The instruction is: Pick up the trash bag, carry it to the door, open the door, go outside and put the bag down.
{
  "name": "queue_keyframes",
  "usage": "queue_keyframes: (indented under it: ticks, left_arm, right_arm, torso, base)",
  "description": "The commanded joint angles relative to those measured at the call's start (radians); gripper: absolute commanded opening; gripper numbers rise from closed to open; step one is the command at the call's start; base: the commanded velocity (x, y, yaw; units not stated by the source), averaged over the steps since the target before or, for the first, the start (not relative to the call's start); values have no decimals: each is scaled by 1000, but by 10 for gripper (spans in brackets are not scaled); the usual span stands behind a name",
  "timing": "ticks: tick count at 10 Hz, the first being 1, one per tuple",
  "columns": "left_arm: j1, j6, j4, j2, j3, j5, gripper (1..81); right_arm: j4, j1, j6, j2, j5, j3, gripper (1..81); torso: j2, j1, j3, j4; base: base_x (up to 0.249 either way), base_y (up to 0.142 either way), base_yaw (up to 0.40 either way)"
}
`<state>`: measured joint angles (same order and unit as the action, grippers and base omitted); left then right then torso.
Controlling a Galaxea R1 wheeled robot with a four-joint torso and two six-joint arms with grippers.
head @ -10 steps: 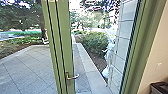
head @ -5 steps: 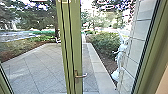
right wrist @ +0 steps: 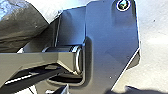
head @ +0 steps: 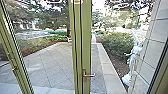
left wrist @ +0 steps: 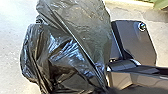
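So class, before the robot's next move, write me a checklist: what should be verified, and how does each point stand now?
1. Trash bag with the robot: ok, it looms large in the left wrist view.
2. Bag securely held: cannot tell.
3. Handle free of obstruction: ok, nothing covers it.
4. Nothing upright straight ahead: not ok, the green door post bearing the handle rises mid-view.
5. Latch released: cannot tell.
6. Paving visible beyond: ok, slabs stretch away outside.

dark angular plate (right wrist: pixel 112 32), shiny round fitting (right wrist: pixel 123 4)
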<state>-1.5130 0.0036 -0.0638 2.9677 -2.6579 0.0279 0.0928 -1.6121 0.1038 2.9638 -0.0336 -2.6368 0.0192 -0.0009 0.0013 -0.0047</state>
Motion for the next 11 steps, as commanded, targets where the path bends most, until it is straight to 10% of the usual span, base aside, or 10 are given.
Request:
queue_keyframes:
  ticks: [1, 11]
  left_arm:
    - [52, 7, -11, 1, 1, -51, 10]
    - [52, 7, -11, 16, -20, -52, 10]
  right_arm:
    - [-1, 43, 5, -3, 55, 8, 811]
    - [-5, 43, 7, 5, 55, 2, 811]
  torso:
    - [0, 1, 0, 0]
    - [0, 1, 0, 0]
  base:
    - [0, 0, 317]
    - [0, 0, 277]
